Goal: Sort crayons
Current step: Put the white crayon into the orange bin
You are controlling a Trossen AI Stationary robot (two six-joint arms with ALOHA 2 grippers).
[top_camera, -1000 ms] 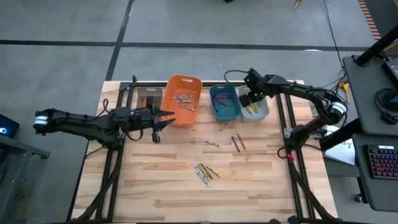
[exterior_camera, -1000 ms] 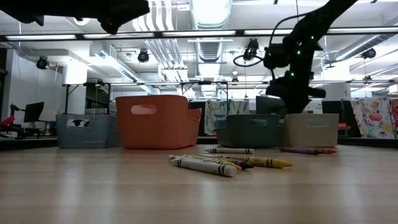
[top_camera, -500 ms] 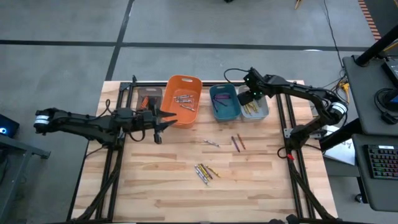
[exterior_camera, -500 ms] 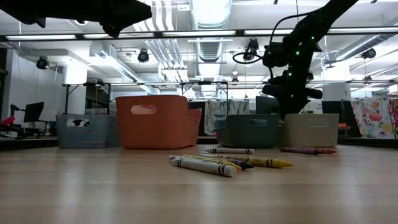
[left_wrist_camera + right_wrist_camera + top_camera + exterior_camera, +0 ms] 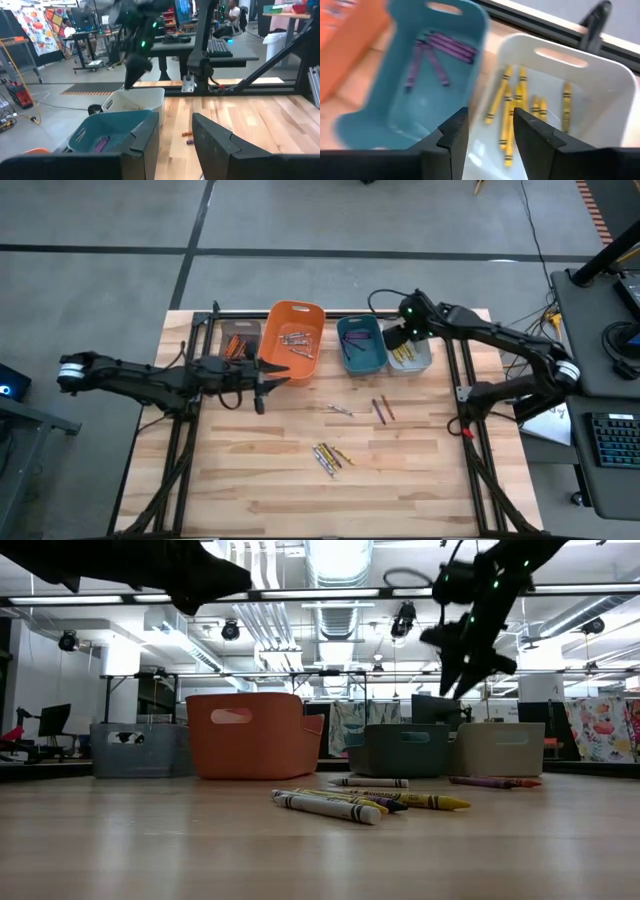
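Loose crayons lie on the wooden table: a bunch (image 5: 330, 455) near the middle, a pair (image 5: 381, 409) and a single one (image 5: 340, 411) farther back. In the low view the bunch (image 5: 345, 802) lies nearest. My right gripper (image 5: 392, 340) (image 5: 490, 120) hangs open above the white bin (image 5: 600, 65), where yellow crayons (image 5: 512, 107) lie; purple crayons (image 5: 437, 50) lie in the teal bin (image 5: 395, 115). My left gripper (image 5: 283, 372) (image 5: 175, 125) stands open and level beside the orange bin (image 5: 295, 340), with nothing between its fingers.
Four bins stand in a row along the table's far edge: a dark one (image 5: 238, 340) at the left, then the orange, the teal (image 5: 360, 343) and the white (image 5: 410, 352). The strip of the table (image 5: 300, 500) nearer than the bunch of crayons is bare wood. Metal frames flank the table's left and right sides.
My right gripper has risen out of the white bin and now hangs clear above it. My left gripper has edged a little toward the table's right along the orange bin's near side. The loose crayons have stayed where they were.
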